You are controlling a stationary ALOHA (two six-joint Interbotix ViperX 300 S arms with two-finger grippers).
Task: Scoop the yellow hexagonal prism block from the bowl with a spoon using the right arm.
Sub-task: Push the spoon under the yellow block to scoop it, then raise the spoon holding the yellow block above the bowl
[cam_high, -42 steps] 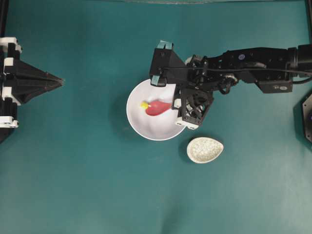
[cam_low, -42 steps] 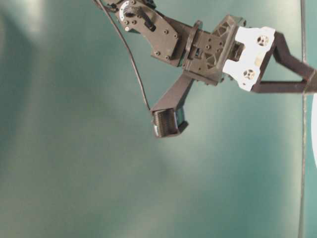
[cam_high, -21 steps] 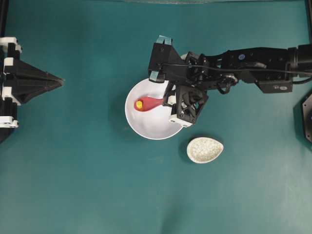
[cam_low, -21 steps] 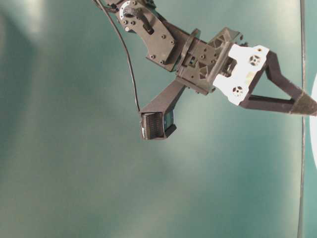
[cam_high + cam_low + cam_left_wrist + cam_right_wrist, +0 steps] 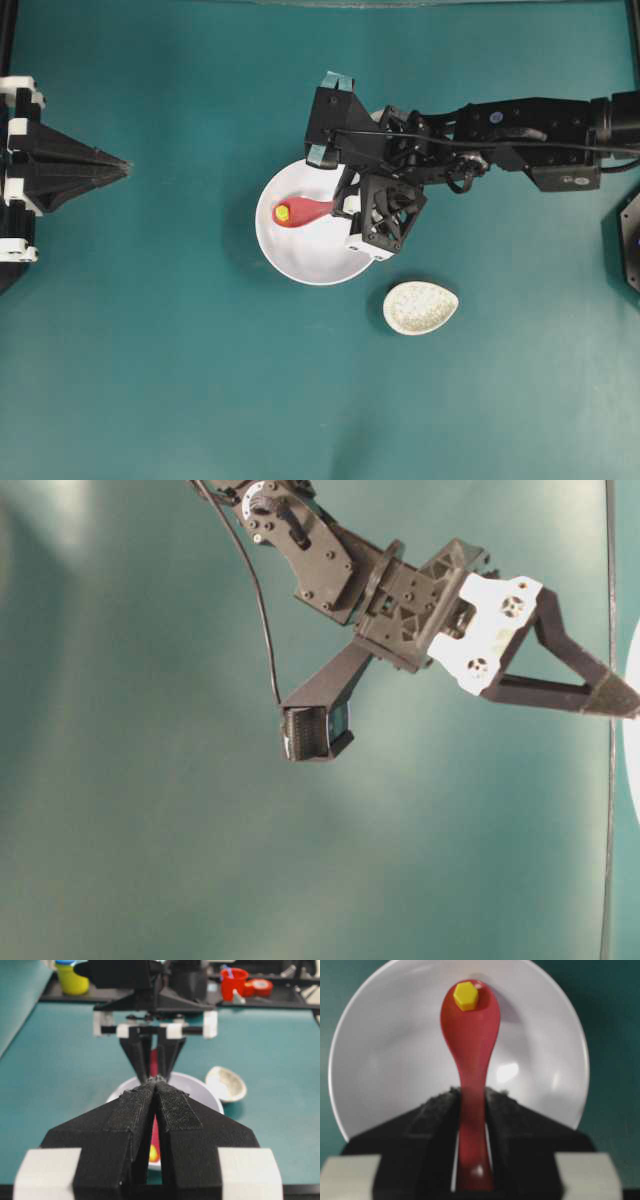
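The white bowl (image 5: 312,262) sits mid-table. My right gripper (image 5: 343,204) is shut on the handle of the pink-red spoon (image 5: 305,211), which reaches left across the bowl. In the right wrist view the fingers (image 5: 440,1110) clamp the spoon (image 5: 470,1045) over the bowl (image 5: 385,1060). The yellow hexagonal prism block (image 5: 466,996) rests at the far tip of the scoop; from overhead the block (image 5: 283,212) is near the bowl's left wall. My left gripper (image 5: 122,165) is shut and holds nothing, far left. Its wrist view shows the left gripper (image 5: 156,1080) pointing at the bowl (image 5: 210,1096).
A small speckled beige oval dish (image 5: 420,307) lies just right of and below the bowl. The right arm (image 5: 520,135) stretches in from the right edge. At table level the right gripper (image 5: 622,700) ends beside the bowl's rim (image 5: 634,730).
The spoon slid left across the bowl and the yellow block, first beside its tip, came onto the scoop. Little has moved in the last half second.
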